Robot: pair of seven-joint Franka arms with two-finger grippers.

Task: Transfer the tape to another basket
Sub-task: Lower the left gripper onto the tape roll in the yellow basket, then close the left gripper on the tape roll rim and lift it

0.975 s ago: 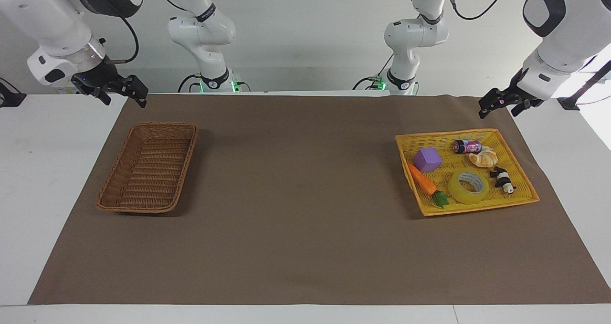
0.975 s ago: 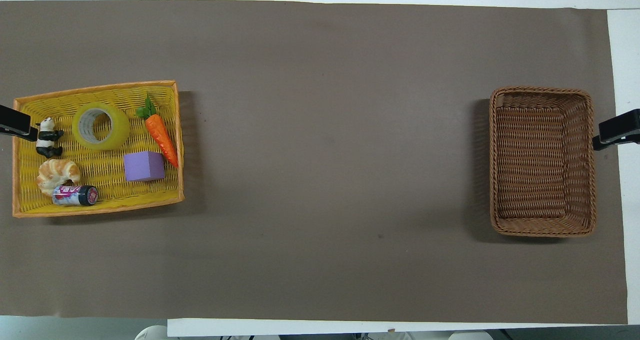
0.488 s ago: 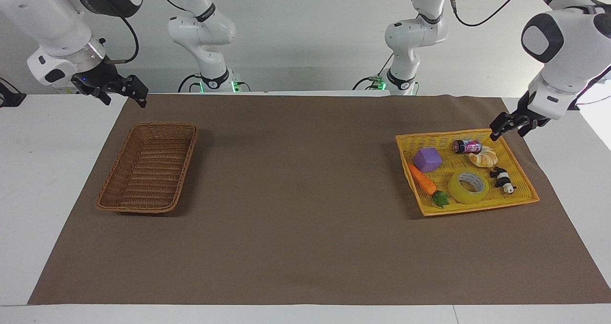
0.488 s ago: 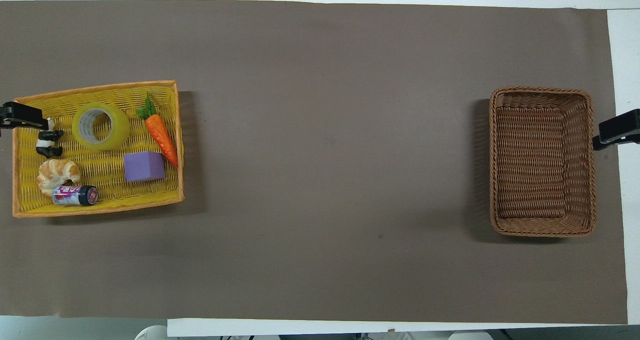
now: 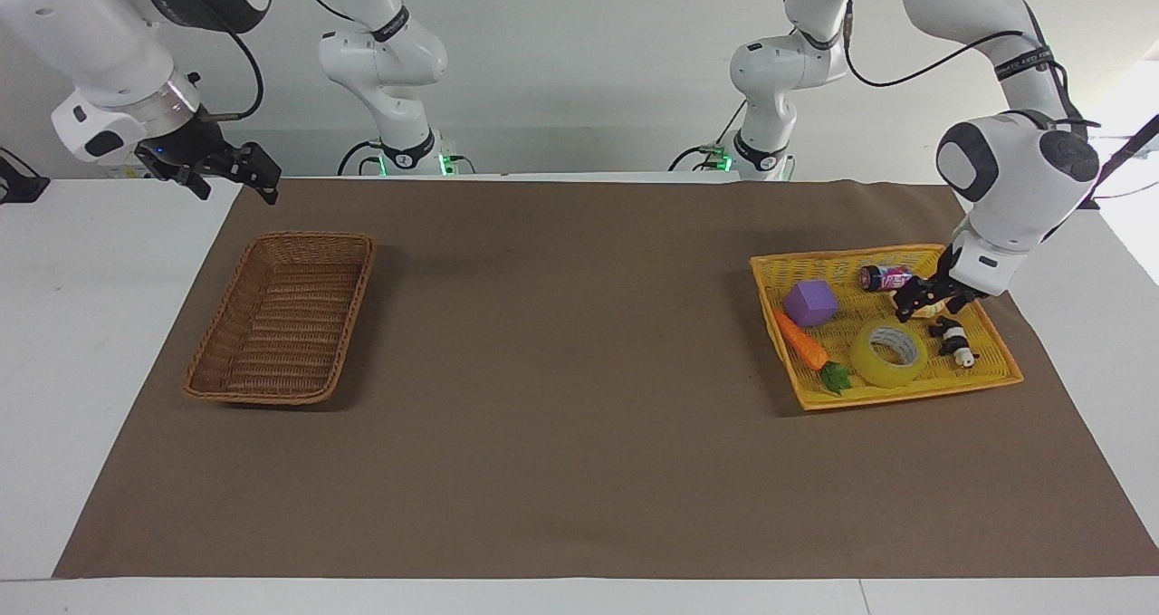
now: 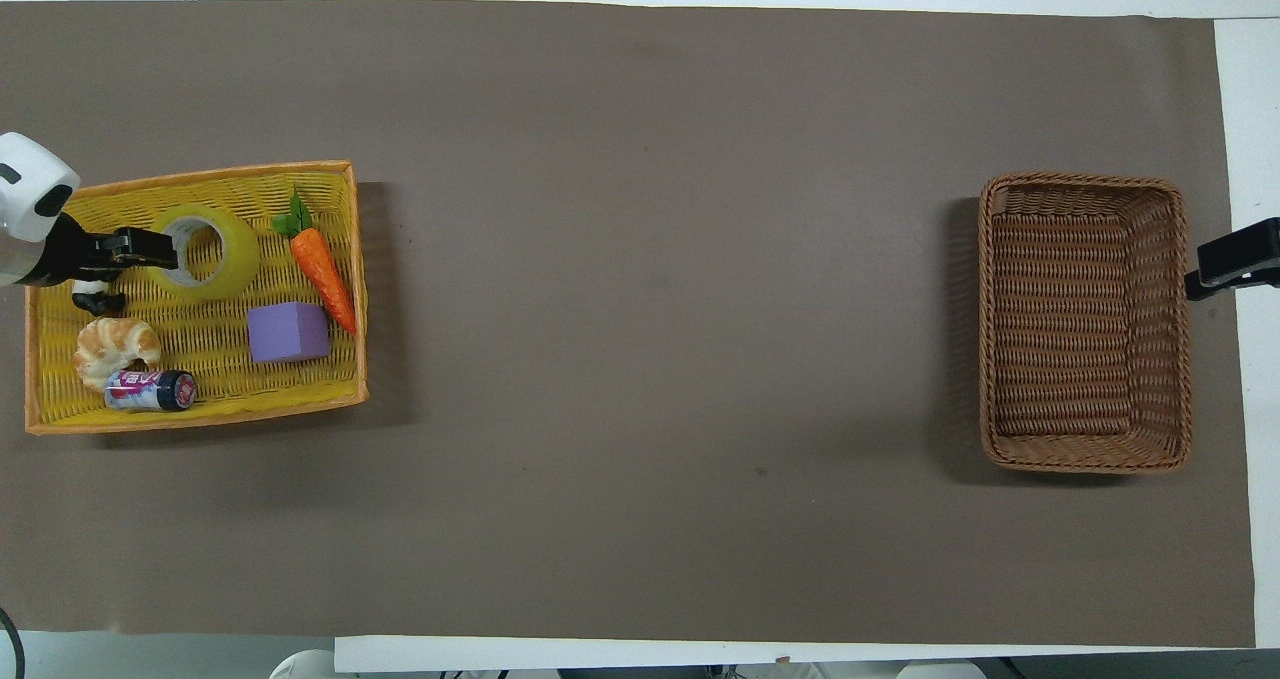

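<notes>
The tape (image 5: 871,364), a yellow roll with a grey-white core, lies flat in the yellow tray (image 5: 905,394) at the left arm's end of the table; it also shows in the overhead view (image 6: 238,257). My left gripper (image 5: 924,300) is open and hangs low over the tray, above the panda figure and just beside the tape, apart from it; it also shows in the overhead view (image 6: 150,249). The brown wicker basket (image 5: 281,312) stands empty at the right arm's end. My right gripper (image 5: 231,169) is open and waits raised beside that basket.
The yellow tray also holds a purple cube (image 5: 810,303), a toy carrot (image 5: 801,341), a small can (image 5: 886,278), a croissant (image 6: 115,347) and a panda figure (image 5: 953,341). A brown mat (image 5: 561,370) covers the table.
My left gripper has come down from beside the tray's near corner to low over the tray, next to the tape. The right arm and all objects have stayed put.
</notes>
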